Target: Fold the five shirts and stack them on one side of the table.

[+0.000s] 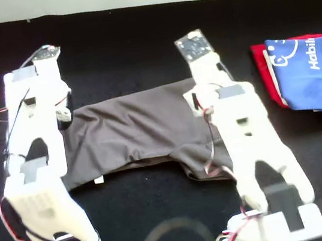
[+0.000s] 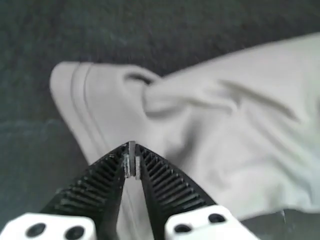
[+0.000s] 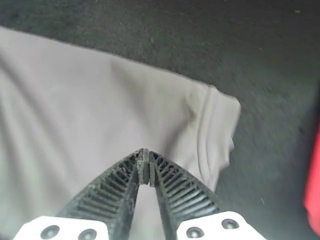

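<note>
A grey shirt (image 1: 133, 134) lies folded into a wide band across the middle of the black table (image 1: 137, 45). My left gripper (image 2: 131, 162) is shut, its tips meeting just over the shirt's (image 2: 225, 125) hemmed left end; in the high view it is at that end (image 1: 63, 114). My right gripper (image 3: 144, 167) is also shut, right above the shirt's (image 3: 75, 110) right end near a stitched edge, and in the high view it hovers there (image 1: 197, 100). I cannot see any fabric pinched between either pair of fingers.
A folded blue shirt (image 1: 311, 73) lies on a folded red shirt (image 1: 264, 71) at the table's right side. Bare black cloth runs along the back and in front of the grey shirt.
</note>
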Available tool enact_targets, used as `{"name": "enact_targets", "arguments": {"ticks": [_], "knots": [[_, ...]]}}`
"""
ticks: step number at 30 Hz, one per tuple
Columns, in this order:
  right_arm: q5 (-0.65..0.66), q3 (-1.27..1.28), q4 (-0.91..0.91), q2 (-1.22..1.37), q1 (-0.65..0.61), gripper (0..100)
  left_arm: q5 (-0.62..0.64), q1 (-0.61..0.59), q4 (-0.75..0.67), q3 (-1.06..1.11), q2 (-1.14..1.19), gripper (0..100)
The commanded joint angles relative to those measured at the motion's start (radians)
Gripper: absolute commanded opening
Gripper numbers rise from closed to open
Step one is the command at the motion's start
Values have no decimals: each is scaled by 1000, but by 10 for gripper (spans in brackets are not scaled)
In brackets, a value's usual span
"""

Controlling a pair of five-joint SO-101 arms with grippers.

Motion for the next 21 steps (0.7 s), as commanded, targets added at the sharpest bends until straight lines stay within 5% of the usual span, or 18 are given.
{"name": "enact_targets", "arguments": {"ticks": [1, 11, 21], "knots": [[-6, -143, -64, 197, 5, 7, 9, -27, -18, -148, 102, 9], [-6, -509, -38, 598, 197, 7, 5, -225, 2, -506, 407, 9], [-11, -760, 269, 593, 142, 7, 5, -104, 341, -981, 533, 9]]}}
